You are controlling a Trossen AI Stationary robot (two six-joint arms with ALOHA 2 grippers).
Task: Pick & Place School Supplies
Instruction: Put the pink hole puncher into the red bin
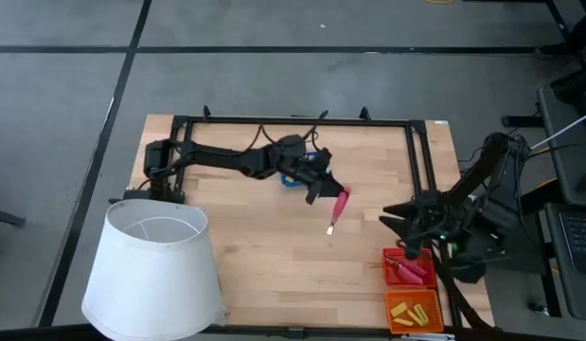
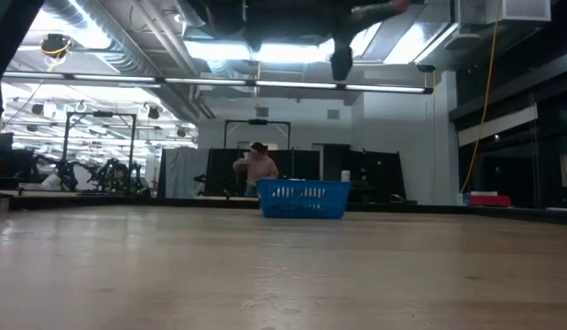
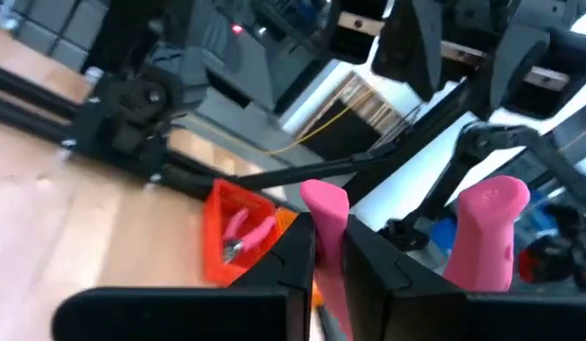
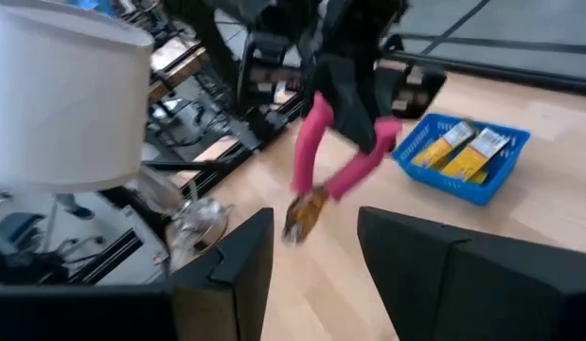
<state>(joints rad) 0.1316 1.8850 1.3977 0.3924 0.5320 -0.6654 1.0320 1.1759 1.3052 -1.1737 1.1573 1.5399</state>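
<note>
My left gripper (image 1: 323,188) hovers over the table's middle, shut on a red-handled plier tool (image 1: 339,206). Behind it, the blue tray (image 4: 463,152) rests on the table with flat yellow packs (image 4: 482,144) in it. A second plier tool (image 3: 245,232) lies in the red tray (image 1: 406,268). Small yellow blocks (image 1: 413,311) lie in the orange tray (image 1: 435,313). My right gripper (image 4: 314,256) is open and touches nothing; it moves at the table's right side, just beyond the red tray. My left gripper pinches one pink-red handle (image 3: 326,220) of the plier tool between its two fingers, and the handle's free end sticks out past them. The other handle (image 3: 487,232) stands spread to the side, untouched. The tool is lifted clear and hangs with its metal jaws (image 4: 302,216) pointing down at the table.
A big white lampshade (image 1: 152,270) stands on the table's near left corner. A black frame (image 1: 293,121) runs along the far and right edges. Bare wood lies between the held tool and the red tray. A person (image 2: 256,170) shows in the room far behind.
</note>
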